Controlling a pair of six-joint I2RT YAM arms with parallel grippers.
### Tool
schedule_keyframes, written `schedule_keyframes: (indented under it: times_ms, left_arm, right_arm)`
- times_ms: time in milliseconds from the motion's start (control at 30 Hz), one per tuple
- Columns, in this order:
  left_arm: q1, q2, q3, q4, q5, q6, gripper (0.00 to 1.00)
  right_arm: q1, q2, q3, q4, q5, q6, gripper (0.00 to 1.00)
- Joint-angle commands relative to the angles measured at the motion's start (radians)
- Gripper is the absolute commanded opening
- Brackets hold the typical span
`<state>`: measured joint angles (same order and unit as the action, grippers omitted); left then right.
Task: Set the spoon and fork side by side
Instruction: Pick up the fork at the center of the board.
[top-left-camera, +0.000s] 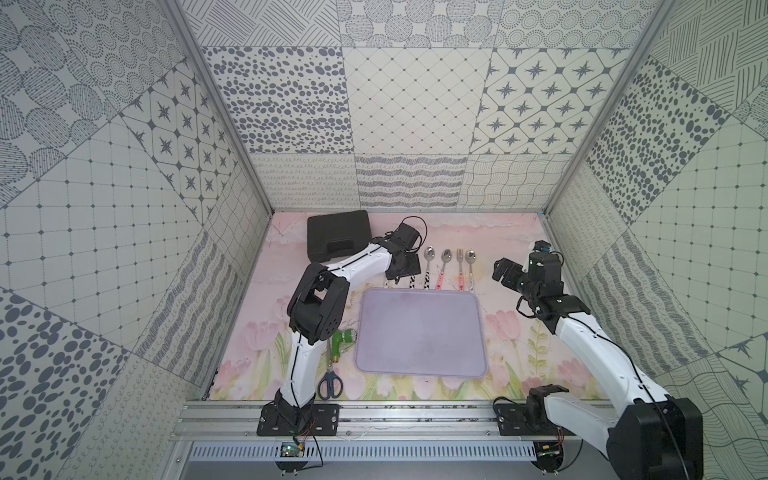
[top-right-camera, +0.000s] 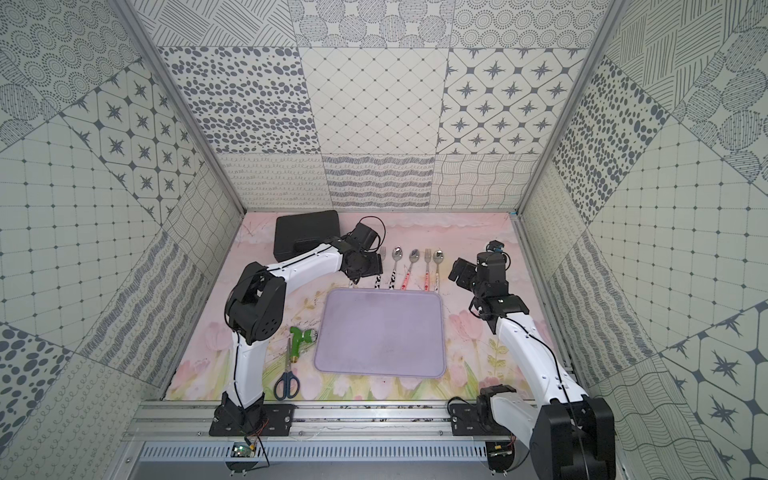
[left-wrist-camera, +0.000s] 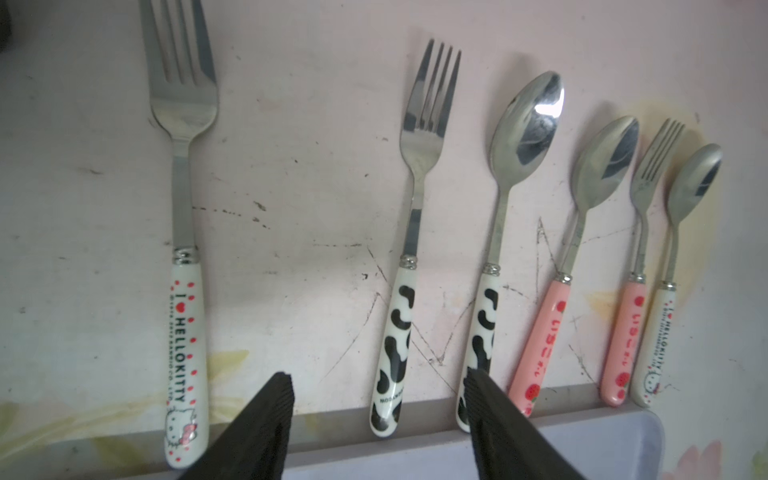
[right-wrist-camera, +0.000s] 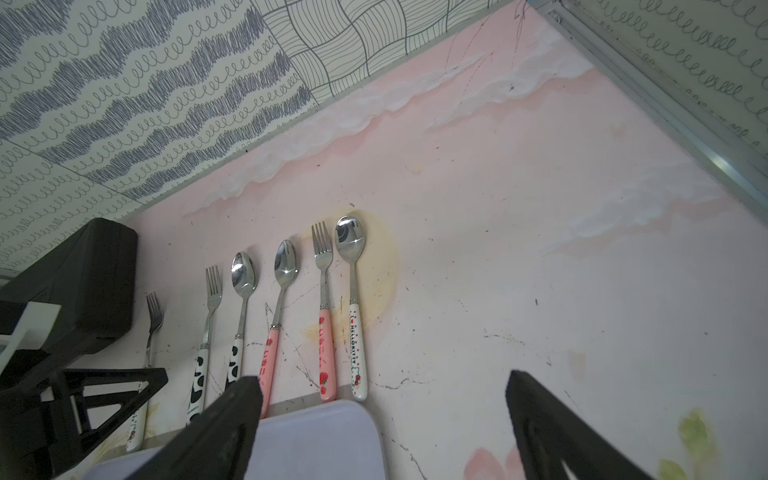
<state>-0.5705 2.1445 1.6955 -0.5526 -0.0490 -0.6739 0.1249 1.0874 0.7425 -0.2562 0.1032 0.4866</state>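
Behind the purple tray (top-left-camera: 419, 332) lies a row of cutlery, handles toward the tray. In order: a Hello Kitty fork (left-wrist-camera: 183, 249), a cow-patterned fork (left-wrist-camera: 409, 249), a cow-patterned spoon (left-wrist-camera: 498, 249), a pink spoon (left-wrist-camera: 540, 345), a pink fork (left-wrist-camera: 623, 340) and a Hello Kitty spoon (left-wrist-camera: 656, 345). My left gripper (left-wrist-camera: 378, 374) hangs open over the cow fork's handle, its fingers on either side and clear of it. In a top view it covers the row's left end (top-left-camera: 401, 274). My right gripper (right-wrist-camera: 382, 377) hovers open and empty to the right of the row (top-left-camera: 500, 270).
A black case (top-left-camera: 338, 235) sits at the back left, close behind the left arm. A green nozzle (top-left-camera: 343, 338) and blue-handled scissors (top-left-camera: 331, 382) lie left of the tray. Patterned walls enclose the table on three sides.
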Motion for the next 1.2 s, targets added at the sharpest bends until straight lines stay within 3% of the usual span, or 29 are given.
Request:
schedule_keyframes:
  times_ms: [0, 333, 600, 1167]
  left_arm:
    - [-0.031, 0.079, 0.108, -0.180, -0.044, 0.064, 0.68]
    - [-0.058, 0.196, 0.280, -0.312, -0.127, 0.097, 0.59]
    - [-0.068, 0.273, 0.388, -0.392, -0.156, 0.121, 0.45]
    - [-0.078, 0.343, 0.475, -0.463, -0.203, 0.139, 0.23]
  right_arm:
    - [0.000, 0.003, 0.012, 0.015, 0.011, -0.006, 0.97]
    - [-0.001, 0.001, 0.011, 0.015, 0.004, 0.006, 0.97]
    - [-0.001, -0.004, 0.009, 0.016, 0.006, 0.016, 0.97]
    - [-0.002, -0.008, 0.002, 0.025, -0.002, 0.036, 0.97]
